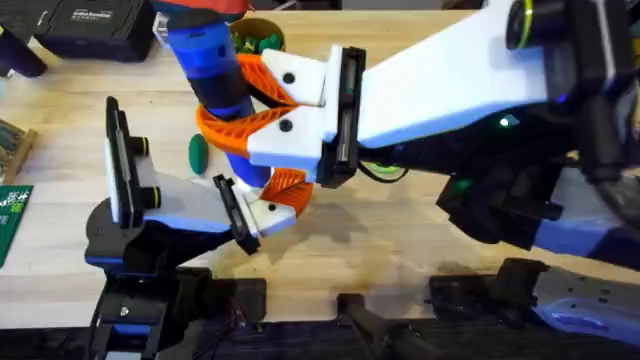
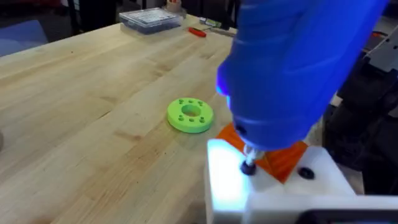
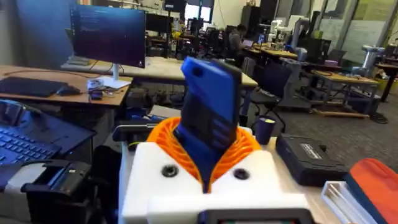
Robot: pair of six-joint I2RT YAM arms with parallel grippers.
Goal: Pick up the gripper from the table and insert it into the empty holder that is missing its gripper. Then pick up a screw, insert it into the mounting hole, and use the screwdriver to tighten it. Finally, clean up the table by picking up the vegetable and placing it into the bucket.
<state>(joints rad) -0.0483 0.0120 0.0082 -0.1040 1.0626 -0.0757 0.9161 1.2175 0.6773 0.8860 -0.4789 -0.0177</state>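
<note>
No legible txt: white print on black case point(image 1: 85, 22) too blurred to read.

I'm looking down and forward from above my bases at the table point(image 1: 400, 250). My left wrist camera is skimming close along it; my right is facing the room. All are sharing the screwdriver point(image 1: 212, 70).

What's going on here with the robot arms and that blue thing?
The right tool is clamped on the blue screwdriver between its orange pads and holds it tip-down. In the left wrist view the bit is just beside a screw in the white gripper finger with the orange pad. The dark-green vegetable lies on the table, not yet cleared away.
</note>
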